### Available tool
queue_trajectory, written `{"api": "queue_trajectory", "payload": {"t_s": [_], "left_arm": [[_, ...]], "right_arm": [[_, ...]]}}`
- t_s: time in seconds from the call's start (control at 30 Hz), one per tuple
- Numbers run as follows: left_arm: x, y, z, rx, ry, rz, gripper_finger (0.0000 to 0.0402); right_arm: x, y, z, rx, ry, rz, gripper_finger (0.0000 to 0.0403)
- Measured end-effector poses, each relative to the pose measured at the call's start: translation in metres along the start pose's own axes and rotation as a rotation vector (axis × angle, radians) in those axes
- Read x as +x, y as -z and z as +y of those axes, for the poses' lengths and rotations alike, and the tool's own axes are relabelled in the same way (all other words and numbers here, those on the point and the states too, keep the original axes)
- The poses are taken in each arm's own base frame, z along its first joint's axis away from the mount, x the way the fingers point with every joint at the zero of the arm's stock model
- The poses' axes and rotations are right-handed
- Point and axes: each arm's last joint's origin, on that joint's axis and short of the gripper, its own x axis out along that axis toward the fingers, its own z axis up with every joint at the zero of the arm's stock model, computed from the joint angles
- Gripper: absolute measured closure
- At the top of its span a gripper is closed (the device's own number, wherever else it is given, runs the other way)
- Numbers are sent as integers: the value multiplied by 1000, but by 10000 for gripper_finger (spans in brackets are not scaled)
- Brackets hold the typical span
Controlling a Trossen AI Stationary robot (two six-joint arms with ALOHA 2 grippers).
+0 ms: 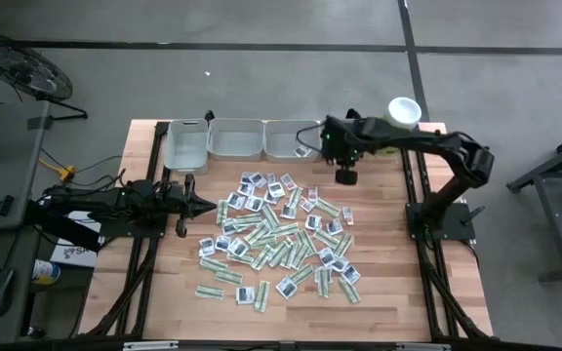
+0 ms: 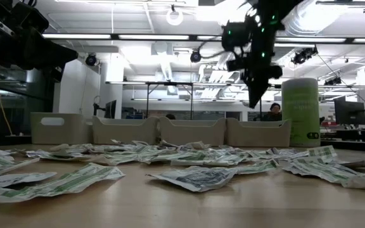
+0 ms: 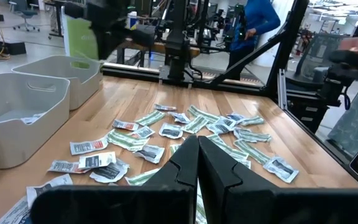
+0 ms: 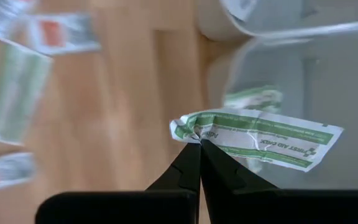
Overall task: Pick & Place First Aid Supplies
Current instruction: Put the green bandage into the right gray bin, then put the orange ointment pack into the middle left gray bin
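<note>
Many first aid supplies [image 1: 276,239], flat green-white strips and squarish white sachets, lie scattered on the wooden table. My right gripper [image 1: 344,176] hangs above the table near the rightmost grey tray [image 1: 291,139], shut on one green-white strip sachet [image 4: 260,140]. In the low view this gripper [image 2: 255,95] is well above the pile. Another green strip [image 4: 253,98] lies inside the tray [image 4: 303,74] below. My left gripper [image 1: 203,205] waits shut and level at the table's left, pointing toward the pile, touching nothing. My right gripper pinches the strip sachet's crumpled end [image 4: 188,132] between its two fingertips. The fingers point steeply down. The sachet is lifted clear and sticks out sideways from the fingertips, over the edge of the tray.
Four grey trays [image 1: 235,138] stand in a row along the far edge. A tall pale green tub with a white lid [image 1: 404,109] stands at the far right. Bare wood lies between the trays and the pile and along the near edge. A person [image 3: 253,25] stands beyond the table.
</note>
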Motion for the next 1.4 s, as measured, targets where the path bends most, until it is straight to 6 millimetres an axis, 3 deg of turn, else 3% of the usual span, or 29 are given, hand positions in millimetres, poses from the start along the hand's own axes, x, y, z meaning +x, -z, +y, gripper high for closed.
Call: {"api": "queue_trajectory", "payload": {"t_s": [0.3, 0.63, 0.8, 1.03, 1.2, 1.4], "left_arm": [[0, 0, 0, 0, 0, 0, 401], [0, 0, 0, 0, 0, 1, 401], [0, 0, 0, 0, 0, 1, 401], [0, 0, 0, 0, 0, 1, 401], [0, 0, 0, 0, 0, 1, 401], [0, 0, 0, 0, 0, 1, 401]], "right_arm": [[46, 14, -45, -57, -14, 92, 403], [69, 13, -65, -103, -27, 126, 402], [69, 12, -65, -113, -53, 106, 385], [68, 12, -65, -64, -59, 94, 316], [53, 9, -59, -10, -39, 71, 281], [28, 8, -39, 69, -62, 79, 267]]}}
